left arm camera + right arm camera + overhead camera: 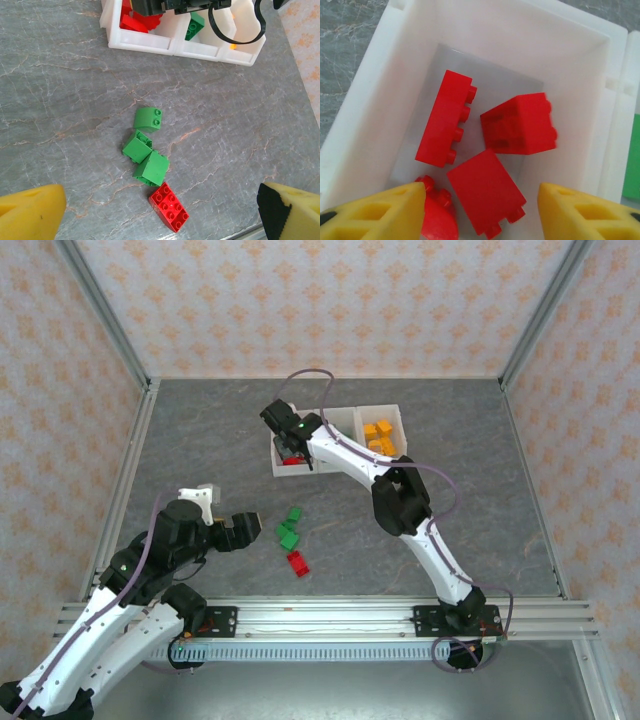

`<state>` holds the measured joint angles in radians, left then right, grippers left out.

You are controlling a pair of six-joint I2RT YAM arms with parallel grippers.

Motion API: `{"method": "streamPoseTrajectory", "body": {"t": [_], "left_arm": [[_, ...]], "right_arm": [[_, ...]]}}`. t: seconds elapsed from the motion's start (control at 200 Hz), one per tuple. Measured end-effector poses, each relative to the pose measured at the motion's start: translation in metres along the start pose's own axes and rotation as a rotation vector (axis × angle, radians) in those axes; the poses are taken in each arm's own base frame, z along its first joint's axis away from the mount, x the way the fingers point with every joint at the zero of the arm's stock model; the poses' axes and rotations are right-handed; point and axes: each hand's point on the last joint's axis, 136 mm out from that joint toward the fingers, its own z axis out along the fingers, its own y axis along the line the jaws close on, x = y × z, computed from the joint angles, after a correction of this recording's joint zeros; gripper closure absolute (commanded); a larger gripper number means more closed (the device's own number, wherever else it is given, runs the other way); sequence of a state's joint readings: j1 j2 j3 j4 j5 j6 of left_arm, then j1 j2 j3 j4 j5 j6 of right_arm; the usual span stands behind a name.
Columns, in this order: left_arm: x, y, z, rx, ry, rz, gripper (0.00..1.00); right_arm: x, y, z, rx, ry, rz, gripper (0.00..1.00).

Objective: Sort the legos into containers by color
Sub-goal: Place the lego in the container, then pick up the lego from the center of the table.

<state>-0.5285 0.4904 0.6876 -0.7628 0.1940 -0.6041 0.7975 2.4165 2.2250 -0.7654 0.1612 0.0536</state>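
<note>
The containers (398, 410) stand toward the far side of the table as one white row. My right gripper (292, 450) hangs open over the left compartment (520, 30), where several red legos (485, 190) lie below its jaws (482, 205); one red brick (520, 125) looks blurred. Orange legos (378, 434) fill the right compartment, and a green one (196, 25) lies in the middle. Three green legos (145, 150) and one red lego (170, 207) lie loose on the table. My left gripper (235, 530) is open and empty, just left of the loose legos (292, 540), its yellow fingers (30, 212) wide apart.
The right arm (400, 500) stretches diagonally from its base to the containers, passing to the right of the loose bricks. A metal rail (330, 620) runs along the near table edge. Patterned walls enclose the grey table (200, 440).
</note>
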Motion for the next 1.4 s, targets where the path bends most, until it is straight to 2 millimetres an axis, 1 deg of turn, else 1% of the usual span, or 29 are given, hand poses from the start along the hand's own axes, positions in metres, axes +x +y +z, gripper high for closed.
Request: {"method": "streamPoseTrajectory", "body": {"t": [0.205, 0.38, 0.491, 0.591, 0.686, 0.711, 0.821, 0.936, 1.041, 1.106, 1.206, 1.306, 1.402], "left_arm": [[0.0, 0.0, 0.0, -0.001, 0.001, 0.011, 0.01], [0.001, 0.001, 0.002, -0.007, 0.01, 0.011, 0.01], [0.002, 0.001, 0.004, -0.012, 0.016, 0.01, 0.01], [0.002, 0.001, 0.004, -0.014, 0.019, 0.002, 0.01], [0.002, 0.001, 0.004, -0.014, 0.019, -0.003, 0.01], [0.002, 0.001, 0.004, -0.015, 0.019, -0.006, 0.01], [0.002, 0.002, 0.004, -0.015, 0.019, -0.016, 0.01], [0.001, 0.002, 0.004, -0.017, 0.014, -0.024, 0.01], [-0.002, 0.002, 0.0, -0.023, 0.0, -0.026, 0.01], [-0.002, 0.002, -0.001, -0.021, -0.005, -0.028, 0.01], [-0.001, 0.004, -0.004, -0.024, -0.007, -0.028, 0.01], [0.001, 0.006, -0.007, -0.03, -0.008, -0.028, 0.01], [0.002, 0.008, -0.009, -0.033, -0.01, -0.028, 0.01]], "right_arm": [[-0.009, 0.0, -0.008, -0.01, -0.015, 0.022, 0.17], [-0.015, 0.006, -0.014, -0.05, -0.024, 0.05, 0.12], [-0.017, 0.009, -0.023, -0.084, -0.02, 0.069, 0.11], [-0.024, 0.01, -0.04, -0.119, -0.033, 0.096, 0.09], [-0.032, 0.008, -0.065, -0.155, -0.057, 0.126, 0.08], [-0.034, 0.006, -0.074, -0.166, -0.065, 0.135, 0.08], [-0.031, 0.0, -0.104, -0.2, -0.073, 0.167, 0.08], [-0.012, -0.007, -0.127, -0.215, -0.053, 0.201, 0.08], [0.013, -0.005, -0.137, -0.222, -0.016, 0.242, 0.08], [0.034, -0.001, -0.141, -0.221, 0.018, 0.272, 0.09], [0.069, 0.009, -0.143, -0.218, 0.073, 0.303, 0.12], [0.103, 0.025, -0.143, -0.228, 0.126, 0.304, 0.15], [0.128, 0.042, -0.138, -0.253, 0.163, 0.25, 0.17]]}}
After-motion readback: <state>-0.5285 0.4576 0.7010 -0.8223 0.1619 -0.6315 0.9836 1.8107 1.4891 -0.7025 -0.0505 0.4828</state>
